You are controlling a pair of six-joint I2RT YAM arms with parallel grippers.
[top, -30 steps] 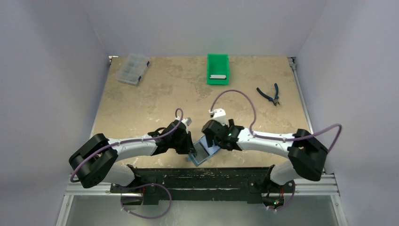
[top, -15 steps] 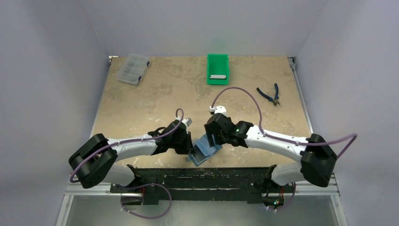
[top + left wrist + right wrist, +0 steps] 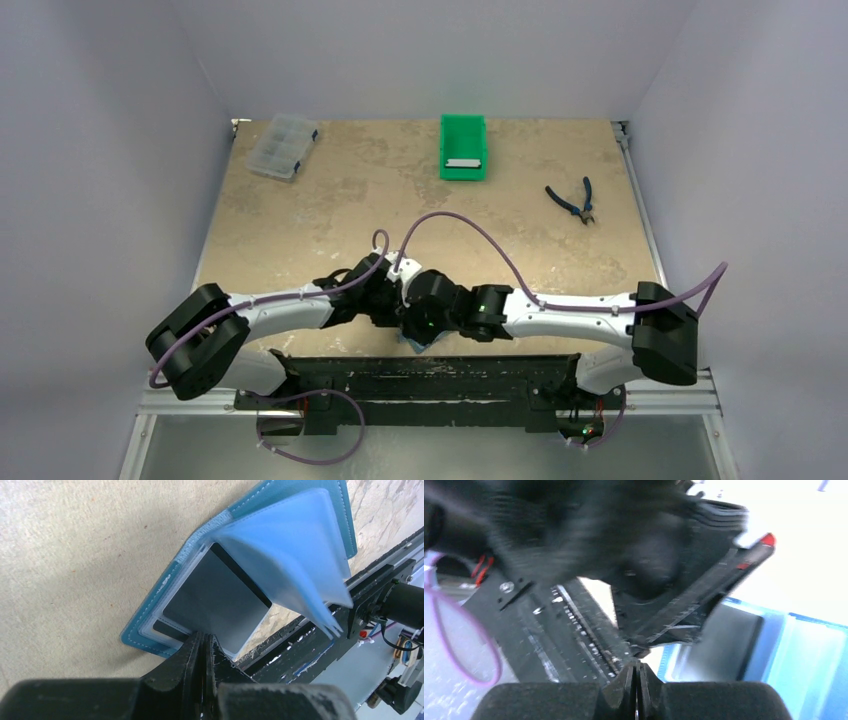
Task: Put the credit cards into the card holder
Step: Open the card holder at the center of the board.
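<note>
The teal-blue card holder (image 3: pixel 150 626) lies open at the table's near edge, its pale blue sleeves (image 3: pixel 290 555) fanned upward. A dark grey credit card (image 3: pixel 220 605) sits in its lower pocket. My left gripper (image 3: pixel 207 639) is shut, its tips against the card's near edge. My right gripper (image 3: pixel 636 669) is shut with nothing between its fingers, just beside the left gripper's fingers (image 3: pixel 664 622), with the holder (image 3: pixel 809 650) and card (image 3: pixel 724 645) beyond. From above, both grippers (image 3: pixel 400 310) (image 3: pixel 420 318) cover the holder; only a corner (image 3: pixel 415 343) shows. Another card (image 3: pixel 463 162) lies in the green bin (image 3: pixel 463 140).
A clear compartment box (image 3: pixel 282 146) stands at the back left and blue-handled pliers (image 3: pixel 572 199) lie at the right. The black frame rail (image 3: pixel 430 375) runs right in front of the holder at the near edge. Both arms meet at the centre front.
My right gripper swung left from the holder's right side to over it, beside the left gripper, and went from open to shut. The left arm has not moved.
</note>
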